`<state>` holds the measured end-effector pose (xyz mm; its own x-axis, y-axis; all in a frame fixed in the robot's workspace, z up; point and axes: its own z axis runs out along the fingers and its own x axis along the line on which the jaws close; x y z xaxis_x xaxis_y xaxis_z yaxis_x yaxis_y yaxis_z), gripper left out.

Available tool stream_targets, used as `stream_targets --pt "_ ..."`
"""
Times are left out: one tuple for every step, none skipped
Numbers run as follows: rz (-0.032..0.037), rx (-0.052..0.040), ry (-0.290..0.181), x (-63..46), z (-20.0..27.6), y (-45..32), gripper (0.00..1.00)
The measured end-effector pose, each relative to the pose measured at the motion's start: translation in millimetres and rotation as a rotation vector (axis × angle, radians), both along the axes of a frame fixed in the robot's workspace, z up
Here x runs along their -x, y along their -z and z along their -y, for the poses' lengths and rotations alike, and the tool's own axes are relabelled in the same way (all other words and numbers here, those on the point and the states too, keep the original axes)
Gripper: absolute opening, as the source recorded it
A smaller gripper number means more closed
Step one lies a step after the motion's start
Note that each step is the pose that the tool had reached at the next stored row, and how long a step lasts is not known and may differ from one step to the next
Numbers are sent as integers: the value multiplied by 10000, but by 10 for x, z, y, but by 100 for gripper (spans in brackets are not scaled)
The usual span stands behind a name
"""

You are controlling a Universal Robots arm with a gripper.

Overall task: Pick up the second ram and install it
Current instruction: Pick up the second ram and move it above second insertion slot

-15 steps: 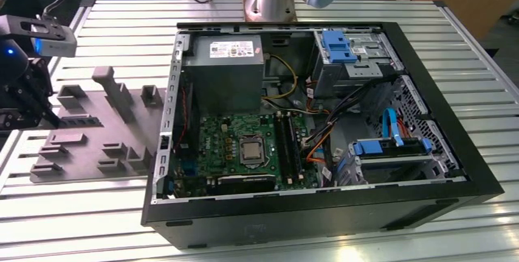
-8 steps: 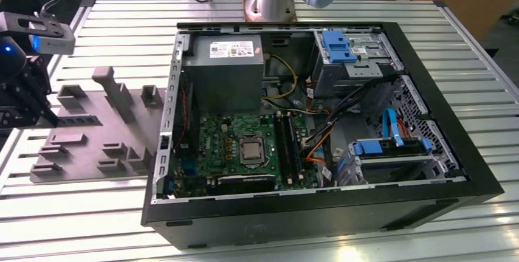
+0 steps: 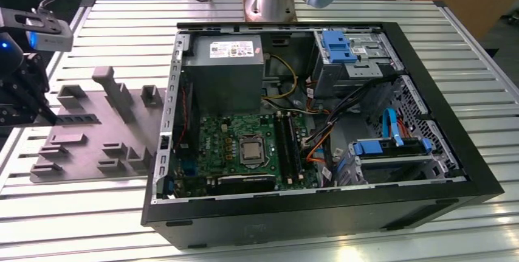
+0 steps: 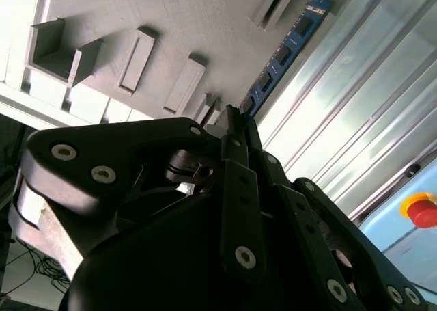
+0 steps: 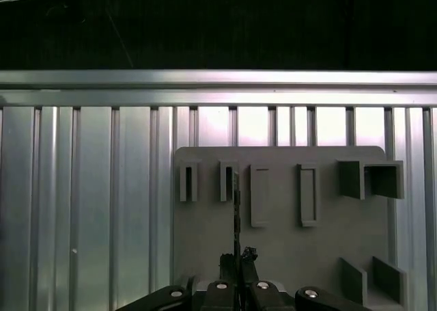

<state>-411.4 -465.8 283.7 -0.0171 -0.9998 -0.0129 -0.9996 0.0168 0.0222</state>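
The gripper (image 4: pixel 231 119) clamps narrow jaws on the second ram (image 4: pixel 287 48), edge-on over the grey fixture plate (image 5: pixel 287 256), seemingly clear of it, length free for slotting.

Slatted metal counter (image 3: pixel 81 213), two loads on it.
On the exterior view's left lies a grey slotted holder plate (image 3: pixel 89 135); just beside it, toward the right, sits the open black computer case (image 3: pixel 324 213), flat on the slats.
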Motion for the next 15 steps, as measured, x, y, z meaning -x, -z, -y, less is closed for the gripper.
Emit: stream_targets --pt "0 0 0 0 0 -6 14" --pt "0 0 0 0 0 -11 14" --pt "-1 1 0 0 0 -18 14" --pt "-1 0 0 0 0 -24 14" --pt "0 0 0 0 0 -29 14" --pt "-1 0 0 0 0 -35 14" --pt "0 0 0 0 0 -40 14" --pt "-1 1 0 0 0 -46 14" --pt "-1 1 0 0 0 -52 14" --pt "-1 1 0 0 0 -58 14" --pt "0 0 0 0 0 -64 14" --pt "0 0 0 0 0 -70 14" --pt "0 0 0 0 0 -76 14" --pt "-1 1 0 0 0 -82 14" --pt "-1 1 0 0 0 -87 14"
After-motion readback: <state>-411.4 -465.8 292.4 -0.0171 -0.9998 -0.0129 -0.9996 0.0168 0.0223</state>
